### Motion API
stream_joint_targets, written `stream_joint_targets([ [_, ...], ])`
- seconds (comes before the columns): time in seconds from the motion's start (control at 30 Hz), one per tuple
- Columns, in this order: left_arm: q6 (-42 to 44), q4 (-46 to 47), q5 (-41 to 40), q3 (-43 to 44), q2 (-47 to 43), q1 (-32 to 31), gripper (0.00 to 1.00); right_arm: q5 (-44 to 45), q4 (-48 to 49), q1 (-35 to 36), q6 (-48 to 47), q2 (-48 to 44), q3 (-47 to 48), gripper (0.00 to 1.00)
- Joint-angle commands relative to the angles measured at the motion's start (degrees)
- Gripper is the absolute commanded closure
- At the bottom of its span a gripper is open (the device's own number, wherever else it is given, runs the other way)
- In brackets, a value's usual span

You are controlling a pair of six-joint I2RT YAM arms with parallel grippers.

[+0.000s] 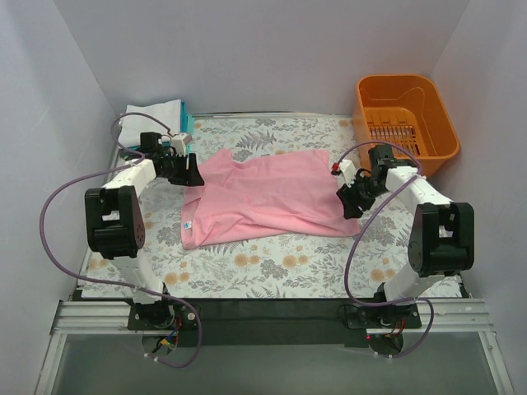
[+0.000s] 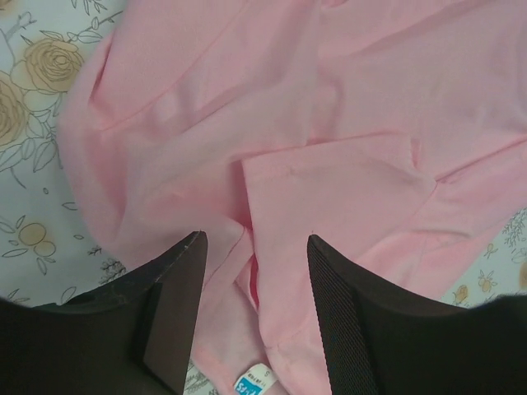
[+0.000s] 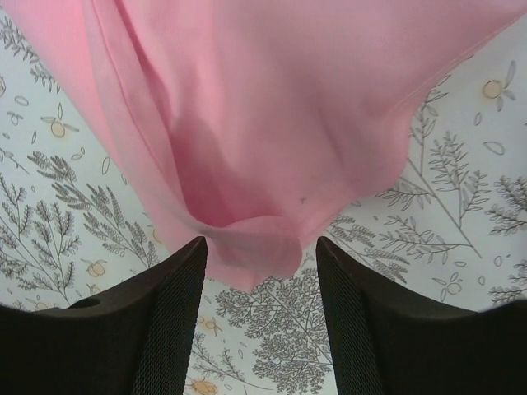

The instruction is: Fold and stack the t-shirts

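- Find the pink t-shirt point(image 1: 263, 197) spread, slightly rumpled, across the middle of the floral table point(image 1: 272, 263), between the two arms.
- See the left gripper point(image 1: 188, 174) low at its left edge, with jaws wide apart, cloth under the gap and nothing clamped; note the small label point(image 2: 251, 383) close by.
- See the right gripper point(image 1: 350, 202) at the right edge, with jaws equally spread and a bulging fold of hem in the gap, not pinched.
- Expect light, thin, limp cloth: no stiffness at all, likely to sag and drape once lifted, and to drag on the tablecloth rather than slide cleanly.
- Judge the hemmed edges and corners the best places for a pinch, both sides taken together to keep a fold square; avoid the mid-panel, likely to bunch the layers.
- Count the white t-shirt point(image 1: 156, 113) and the teal t-shirt point(image 1: 188, 123) already folded at the back left corner, well apart from the orange basket point(image 1: 403, 123).
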Motion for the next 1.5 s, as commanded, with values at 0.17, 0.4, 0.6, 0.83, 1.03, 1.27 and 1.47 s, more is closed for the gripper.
stream_joint_targets([
  [0.17,-5.5,3.2,-0.2,3.6,6.0,-2.8,0.56,-3.0,-0.8,-1.9,6.3,4.8,9.7,0.49],
  [0.4,-6.0,3.8,-1.9,4.2,8.8,-5.3,0.58,-6.5,-6.9,-3.4,7.2,11.3,14.8,0.56],
  [0.6,-6.2,3.8,-1.3,4.7,9.7,-6.1,0.58,-8.4,-11.7,-3.5,4.4,11.4,13.3,0.5],
  [0.83,-6.4,3.8,-1.2,5.2,11.1,-7.5,0.66,-8.0,-12.8,-3.4,0.3,7.9,7.7,0.52],
  [1.03,-7.6,4.3,-2.6,6.5,10.3,-7.6,1.0,-7.5,-12.4,-3.2,-1.5,8.4,6.5,0.87],
  [1.27,-8.7,2.6,-0.8,16.7,12.2,-5.4,1.0,-7.4,-8.5,-2.4,4.1,14.5,15.9,0.99],
  [1.47,4.7,-11.0,10.2,20.2,0.3,-4.7,1.0,-7.9,-12.8,-2.9,-1.5,4.8,15.1,0.99],
])
